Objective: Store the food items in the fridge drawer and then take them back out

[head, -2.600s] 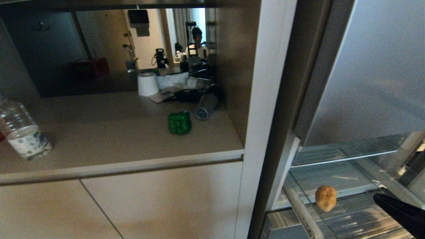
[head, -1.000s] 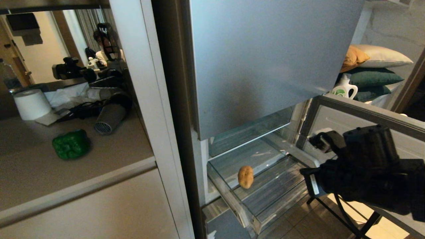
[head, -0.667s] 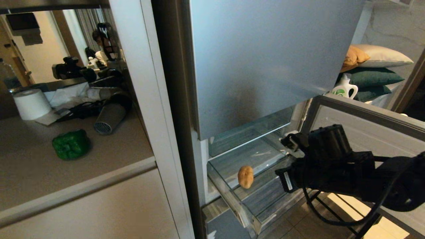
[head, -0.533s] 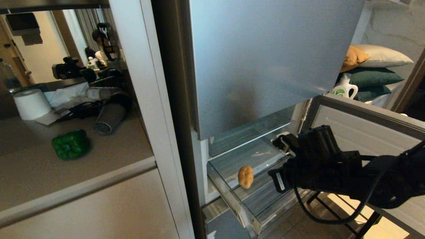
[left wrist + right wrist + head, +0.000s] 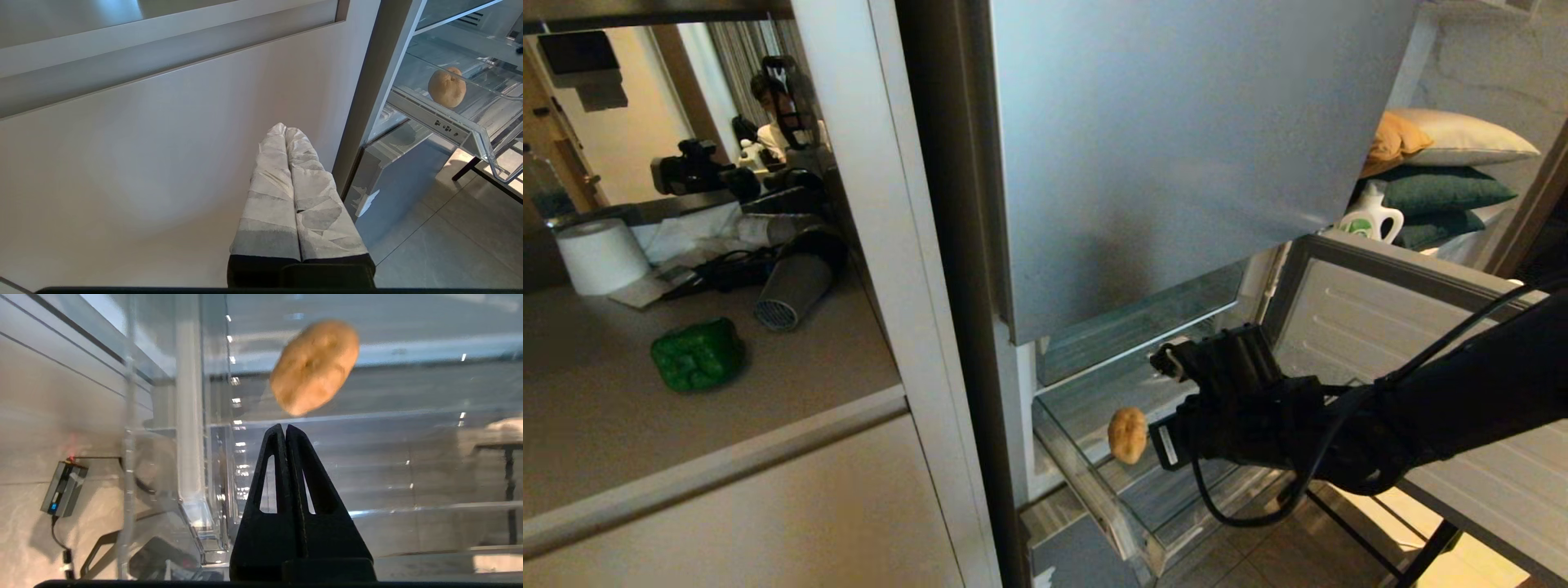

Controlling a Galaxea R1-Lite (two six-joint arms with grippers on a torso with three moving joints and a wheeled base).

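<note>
From the head camera you see the fridge drawer [image 5: 1094,490] pulled out below the silver-grey fridge door [image 5: 1176,155], with the potato [image 5: 1128,435] lying in it near the drawer's left front corner. Your right arm [image 5: 1462,400] reaches in from the side away from the counter, and its wrist hardware sits just beside the potato over the drawer; the fingertips themselves are hidden here. The green bell pepper [image 5: 698,354] is well apart from the drawer, on the beige counter [image 5: 621,425], close to a grey cylindrical appliance [image 5: 792,290] and not far from a white paper roll [image 5: 600,256].

From the left wrist camera, your left gripper [image 5: 288,134] hangs in front of the beige cabinet door [image 5: 143,163], its wrapped fingers [image 5: 269,183] pressed together and empty. Beyond the cabinet's edge the drawer [image 5: 470,134] juts out over the floor tiles, the potato [image 5: 446,87] resting inside behind its clear front wall.

From the right wrist camera, your right gripper [image 5: 285,430] has its black fingers [image 5: 265,477] closed tip to tip, gripping nothing. The tips point at the potato [image 5: 314,366] and stand just short of it, a narrow gap between. The drawer's clear wall [image 5: 188,416] runs alongside.
</note>
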